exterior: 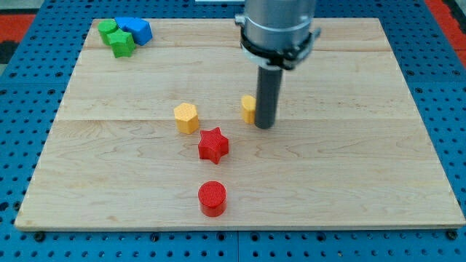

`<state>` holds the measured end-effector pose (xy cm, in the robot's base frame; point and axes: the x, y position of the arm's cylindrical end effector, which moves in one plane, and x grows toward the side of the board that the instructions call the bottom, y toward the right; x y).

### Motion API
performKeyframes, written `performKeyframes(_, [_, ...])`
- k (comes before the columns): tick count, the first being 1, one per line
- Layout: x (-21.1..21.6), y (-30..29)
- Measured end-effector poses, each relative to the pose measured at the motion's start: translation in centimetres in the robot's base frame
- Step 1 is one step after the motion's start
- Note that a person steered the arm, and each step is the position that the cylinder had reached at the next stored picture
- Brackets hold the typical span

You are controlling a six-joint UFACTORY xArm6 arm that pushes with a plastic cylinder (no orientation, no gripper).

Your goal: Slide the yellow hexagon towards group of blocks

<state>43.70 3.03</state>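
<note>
A yellow hexagon (186, 117) lies near the middle of the wooden board (349, 167). A second yellow block (249, 108), shape unclear, is partly hidden behind my rod. My tip (265, 126) rests on the board right beside that second yellow block, on its right, and well to the right of the hexagon. A group of blocks sits at the view's top left: two green blocks (116, 38) and a blue block (137, 30), touching each other. A red star (213, 145) lies just below and right of the hexagon. A red cylinder (212, 199) lies below the star.
The board lies on a blue pegboard table (22, 124). The arm's grey body (280, 25) hangs over the board's upper middle.
</note>
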Motion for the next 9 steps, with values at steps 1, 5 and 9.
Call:
performKeyframes(1, [-2.9, -1.6])
performKeyframes(5, [-0.1, -7.3])
performKeyframes(9, [4.6, -17.1])
